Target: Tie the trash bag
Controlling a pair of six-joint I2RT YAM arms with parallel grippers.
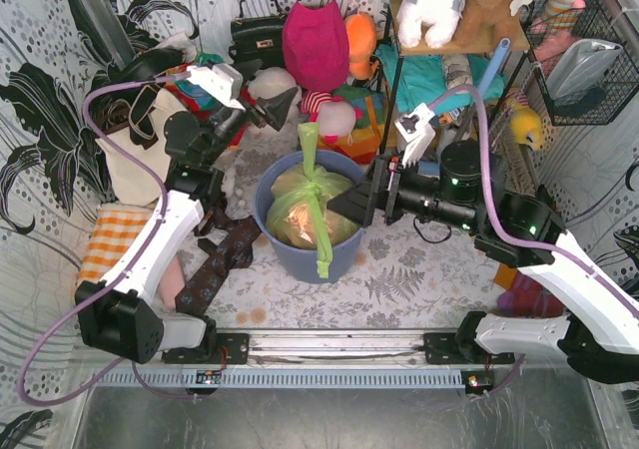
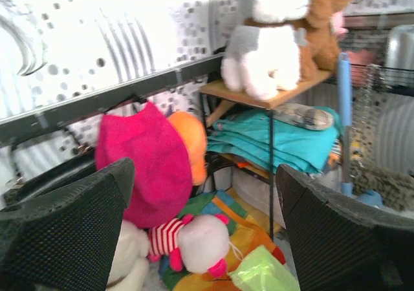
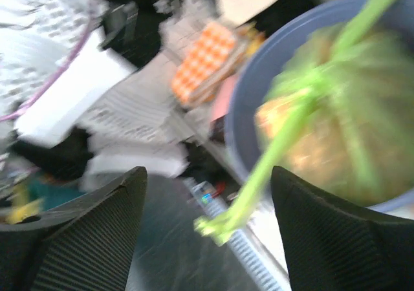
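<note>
Top cam: trash bag (image 1: 305,215) sits inside the blue-grey bin (image 1: 290,259). Its neck is knotted, with 1 tail standing up over the bin's far rim and 1 hanging over the near rim. Left gripper (image 1: 272,110) hovers beyond the bin's far-left rim, right gripper (image 1: 349,205) just beside its right rim. Neither touches the bag. Left wrist cam: I see both fingers (image 2: 65,233) spread, nothing between them, green plastic low in frame. Right wrist cam, blurry: jaws spread and empty, bin and bag ahead, tail dangling over the rim.
</note>
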